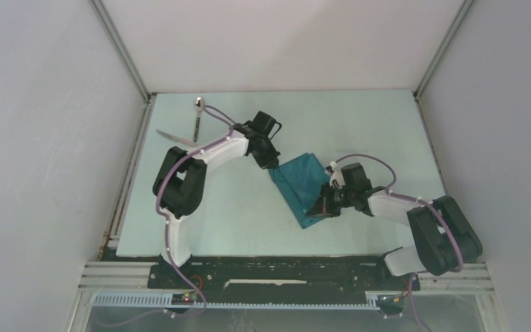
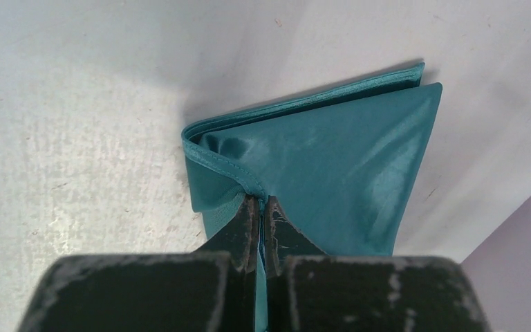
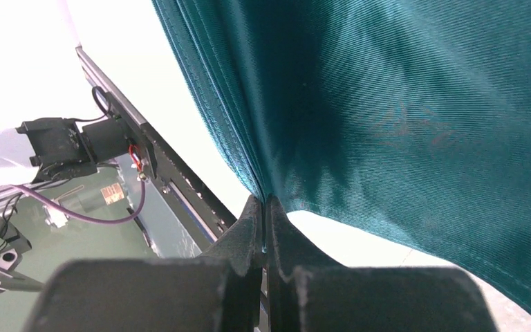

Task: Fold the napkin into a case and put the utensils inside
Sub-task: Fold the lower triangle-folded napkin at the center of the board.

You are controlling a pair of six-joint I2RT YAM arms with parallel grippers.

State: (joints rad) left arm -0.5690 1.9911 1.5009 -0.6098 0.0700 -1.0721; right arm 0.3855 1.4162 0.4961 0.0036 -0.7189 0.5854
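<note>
Pinching napkin (image 1: 303, 184) far corner, left gripper (image 1: 272, 166) clamped on it. Its near edge sits clamped in right gripper (image 1: 321, 207).

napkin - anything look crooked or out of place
Nothing damaged or spilled. The napkin sits diagonal to the table edge, folded in layers, with opposite ends pinched by the left claw and right claw.

Pale green table (image 1: 249, 218) enclosed by plain white walls (image 1: 41, 138) and aluminium rails (image 1: 119, 45)
</note>
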